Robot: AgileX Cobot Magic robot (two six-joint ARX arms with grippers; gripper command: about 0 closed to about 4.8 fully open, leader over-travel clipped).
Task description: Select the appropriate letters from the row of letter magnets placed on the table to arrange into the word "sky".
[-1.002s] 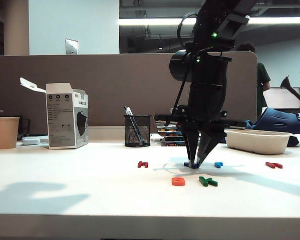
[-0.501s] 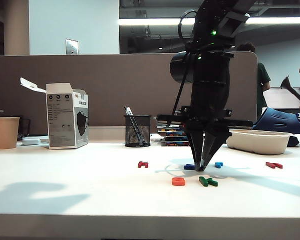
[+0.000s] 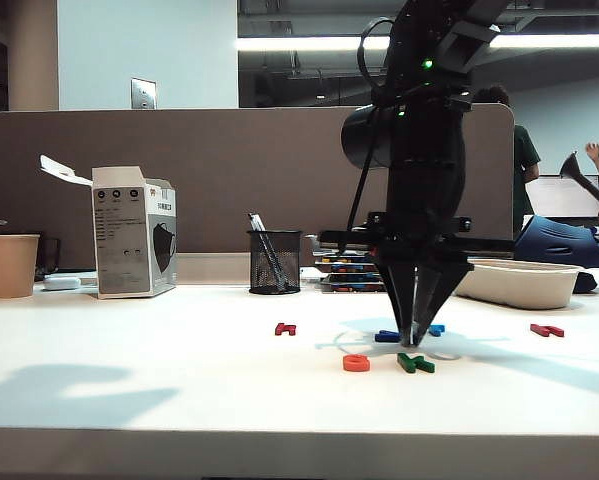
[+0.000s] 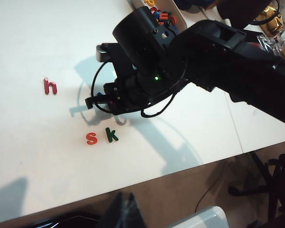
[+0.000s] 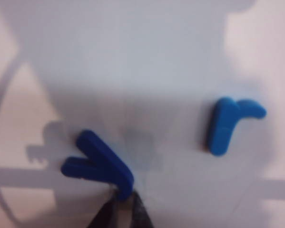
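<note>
Six letter magnets are lying on the white desk (image 3: 179, 400), and two of them are sitting nearest the camera. The orange s (image 3: 356, 363) and the green k (image 3: 415, 363) are lying just beside each other, apart by a narrow gap, the s on the left in the exterior view.

Just behind that pair, the right gripper (image 3: 412, 340) is pointing straight down at the desk. Its jaws are shut at the stem end of the dark blue y (image 3: 387, 336). The right wrist view shows the two dark fingertips (image 5: 132, 211) meeting at that end, with the rest of the letter lying flat.

One light blue r (image 3: 436, 329) is lying near the y on its right. One dark red h (image 3: 285, 328) is sitting well apart to the left. One red magnet (image 3: 546, 330), too small to read, is lying far off to the right. So four letters are making up the farther line, and two are sitting in front of it.

The left gripper (image 4: 125, 213) is showing only as a dark blur in its own wrist view, hanging above the near edge of the desk. Its jaws are standing shut.

Along the back of the desk one mesh pen cup (image 3: 275, 262) is standing, with one opened cardboard box (image 3: 134, 245) and one paper cup (image 3: 11, 265) to its left. One shallow white tray (image 3: 514, 283) is sitting on the right.
</note>
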